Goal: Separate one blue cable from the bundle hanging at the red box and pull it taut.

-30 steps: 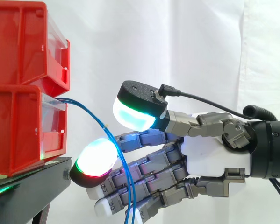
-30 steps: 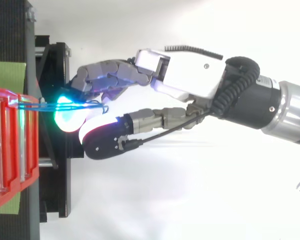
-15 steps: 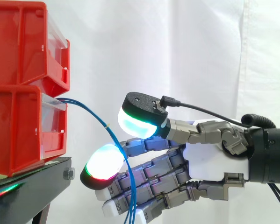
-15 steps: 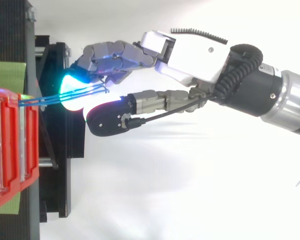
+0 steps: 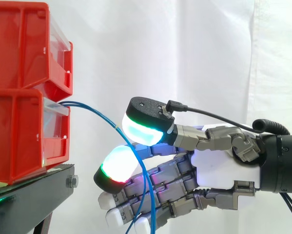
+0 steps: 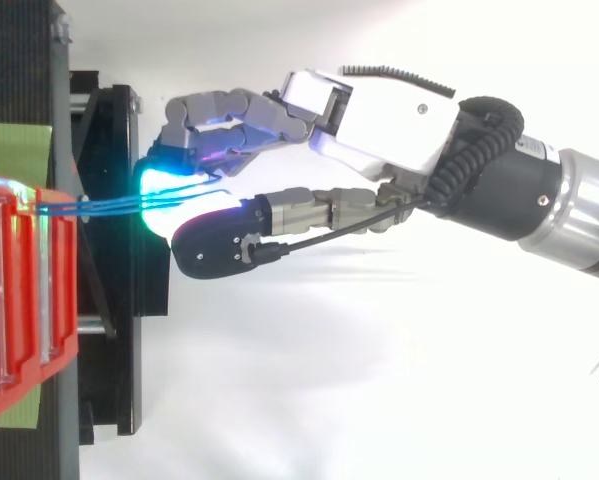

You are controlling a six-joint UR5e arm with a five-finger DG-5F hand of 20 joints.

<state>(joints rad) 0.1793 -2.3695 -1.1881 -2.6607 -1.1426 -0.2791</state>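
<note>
A few thin blue cables [image 5: 94,112] leave the front of the lower red bin [image 5: 19,136] and arc right and down. They pass between the thumb pad [image 5: 142,127], glowing cyan, and a white-red fingertip [image 5: 117,163] of my hand [image 5: 223,163]. Below that they drop in front of the curled fingers and out of the bottom of the view. In the top view the blue cables [image 6: 109,205] run almost straight from the red bin [image 6: 19,300] into the gap between thumb and fingers of the hand [image 6: 379,110]. The fingers curl around the strands; I cannot tell whether one strand is apart from the others.
Two red bins are stacked at the left, the upper red bin [image 5: 24,44] on the lower one, on a black stand [image 5: 33,187]. A white curtain hangs behind. The arm comes in from the right. Open space lies right of the stand.
The hand has drawn a little right, away from the bins. The white-red fingertip has risen closer to the thumb pad. The cables now run straighter from the bin to the hand.
</note>
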